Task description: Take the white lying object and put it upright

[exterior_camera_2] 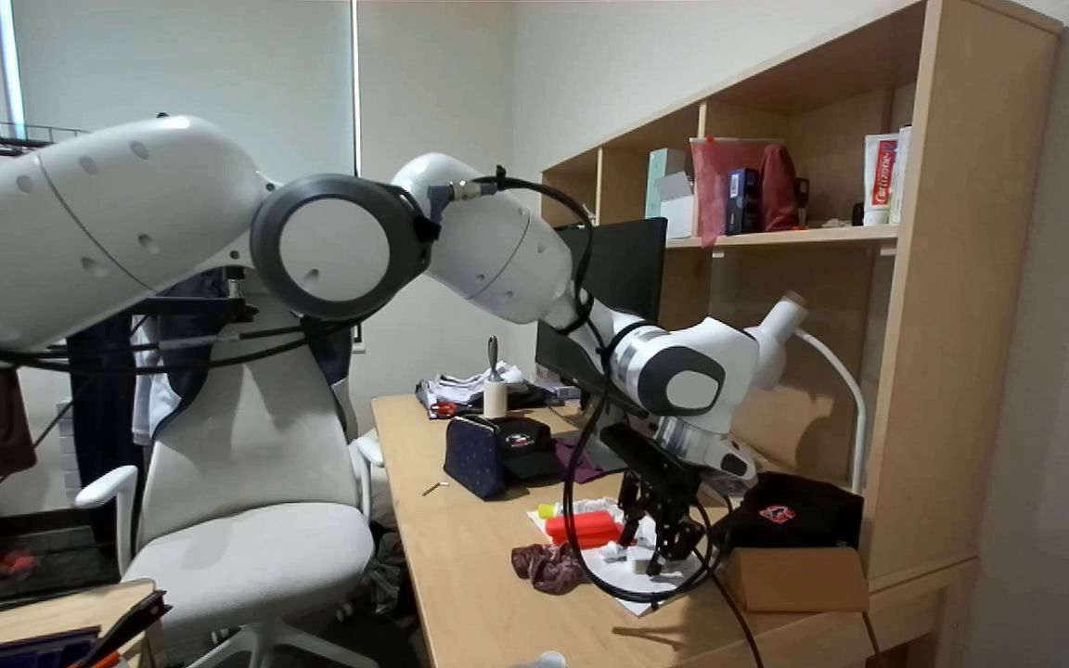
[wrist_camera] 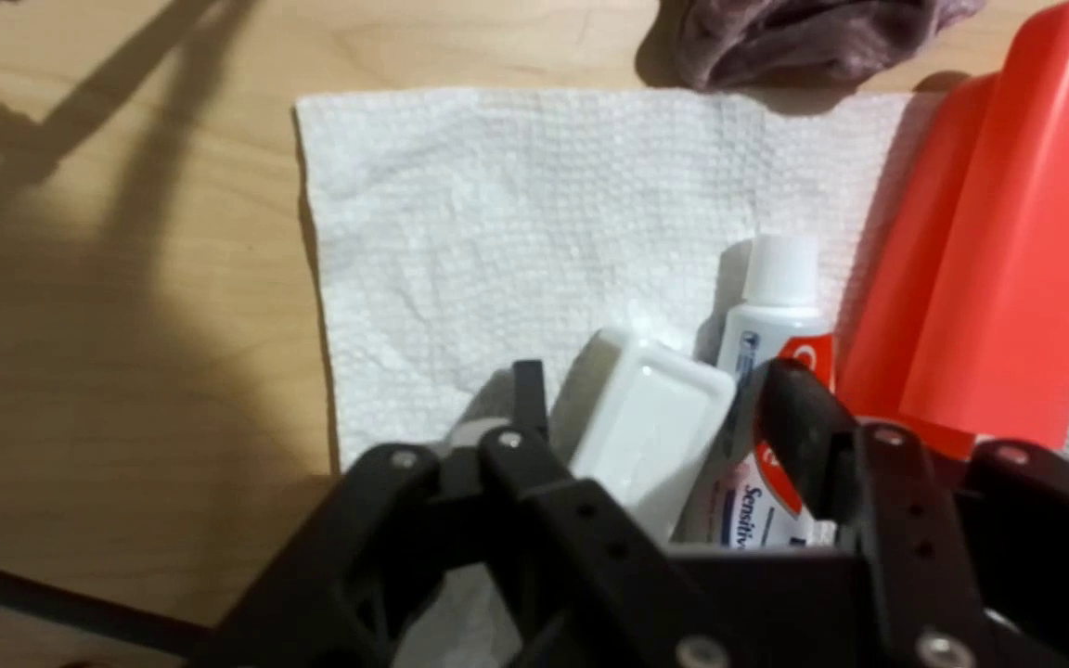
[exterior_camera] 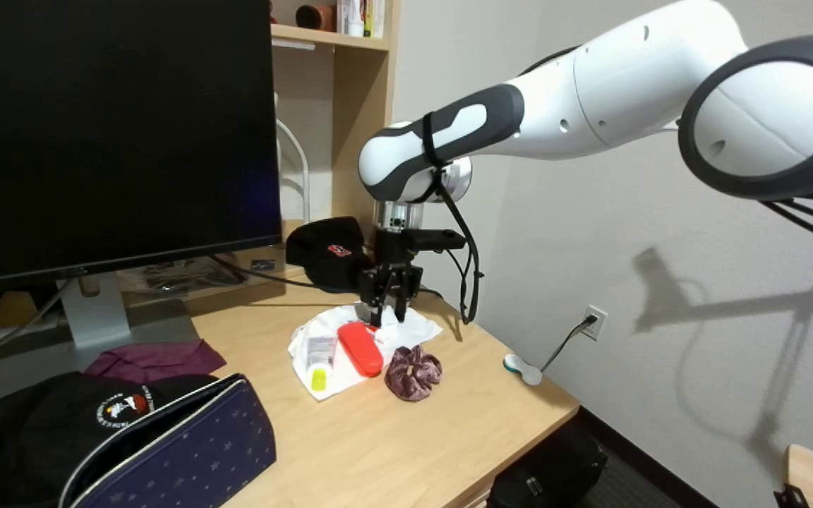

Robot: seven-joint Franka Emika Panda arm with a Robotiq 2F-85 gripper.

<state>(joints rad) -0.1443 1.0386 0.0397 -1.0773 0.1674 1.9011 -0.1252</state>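
Where the white object (wrist_camera: 657, 425) lies: on the towel (wrist_camera: 516, 213), down on its length, just beside the tube (wrist_camera: 753, 515); whether the two touch I cannot tell.
Its long axis: aslant in the wrist view, from lower left, where the gripper (wrist_camera: 654, 385) hides the near end, to upper right, where the far end shows blunt and plain. Nothing on that end tells which way up it should stand.
Gripper: fingers apart, nothing held. The white object lies in line with the gap, its long sides turned to the fingers at a slant; the height left above the towel is hard to judge.
What the move turns on: that slant, I'd say. Closing looks set to cross the narrow width, though a small turn would square it; standing the white object up then calls for tipping its long axis to vertical.
Tube: the finger at the right of the wrist view reaches over it, so it may get caught or shoved.
Red case (wrist_camera: 1008, 250): past the tube from the white object.
Scrunchie (exterior_camera_2: 548, 568): on the surface (exterior_camera: 378, 437), at the towel's edge.
Black cap (exterior_camera: 325, 259): behind the gripper in an exterior view.
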